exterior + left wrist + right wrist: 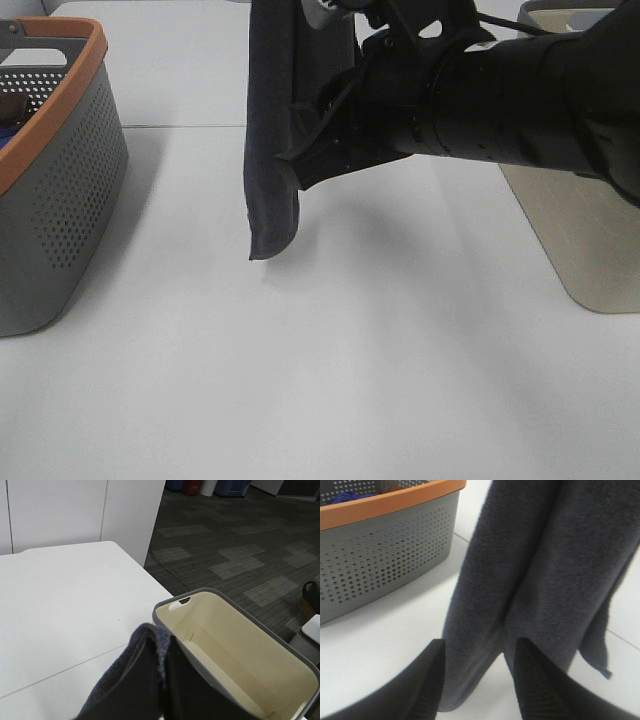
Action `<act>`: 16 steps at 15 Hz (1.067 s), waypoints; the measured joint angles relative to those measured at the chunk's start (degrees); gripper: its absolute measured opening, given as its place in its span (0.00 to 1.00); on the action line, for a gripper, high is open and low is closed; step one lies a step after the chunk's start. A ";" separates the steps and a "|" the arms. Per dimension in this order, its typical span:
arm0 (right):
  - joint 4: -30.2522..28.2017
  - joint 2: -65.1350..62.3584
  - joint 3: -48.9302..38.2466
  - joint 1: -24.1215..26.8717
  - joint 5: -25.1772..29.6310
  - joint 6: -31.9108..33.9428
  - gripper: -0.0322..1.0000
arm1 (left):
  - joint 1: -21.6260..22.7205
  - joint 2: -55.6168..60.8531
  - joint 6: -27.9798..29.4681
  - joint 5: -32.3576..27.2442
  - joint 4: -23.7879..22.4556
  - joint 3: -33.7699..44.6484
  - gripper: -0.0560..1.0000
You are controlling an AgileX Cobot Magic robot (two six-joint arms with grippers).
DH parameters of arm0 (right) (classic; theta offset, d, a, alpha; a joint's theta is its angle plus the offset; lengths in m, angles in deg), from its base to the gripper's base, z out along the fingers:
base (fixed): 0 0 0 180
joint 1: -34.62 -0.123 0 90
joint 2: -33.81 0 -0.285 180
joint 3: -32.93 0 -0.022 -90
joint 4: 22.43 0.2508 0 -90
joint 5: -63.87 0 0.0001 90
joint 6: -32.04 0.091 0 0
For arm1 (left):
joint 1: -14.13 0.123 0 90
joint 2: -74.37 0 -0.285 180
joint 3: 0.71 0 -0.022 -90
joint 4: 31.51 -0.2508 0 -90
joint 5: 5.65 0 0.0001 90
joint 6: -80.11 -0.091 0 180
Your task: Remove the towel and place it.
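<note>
The towel [272, 150] is dark terry cloth, matt and fuzzy, with a rough pile. The basket [60, 200] at the left of the frame is grey perforated plastic with a smooth orange rim. The bin [575, 230] at the right is smooth beige plastic. The table [350, 380] is white, smooth and matt

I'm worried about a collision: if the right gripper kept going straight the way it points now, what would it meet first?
The hanging towel. The right gripper is open and aimed at its lower part. How far off the cloth hangs is unclear; the grey basket sits off that line.
</note>
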 joint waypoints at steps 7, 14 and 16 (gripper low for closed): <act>-7.96 7.05 0.00 0.00 -7.39 8.65 0.45 | 0.00 0.00 -0.63 0.00 0.00 0.00 0.05; -6.93 8.82 0.00 0.00 -15.81 7.33 0.45 | 0.00 0.00 -1.72 0.00 0.00 0.00 0.05; -8.88 10.37 0.00 0.00 -17.88 7.28 0.45 | 0.00 0.00 -1.95 0.00 0.00 0.00 0.05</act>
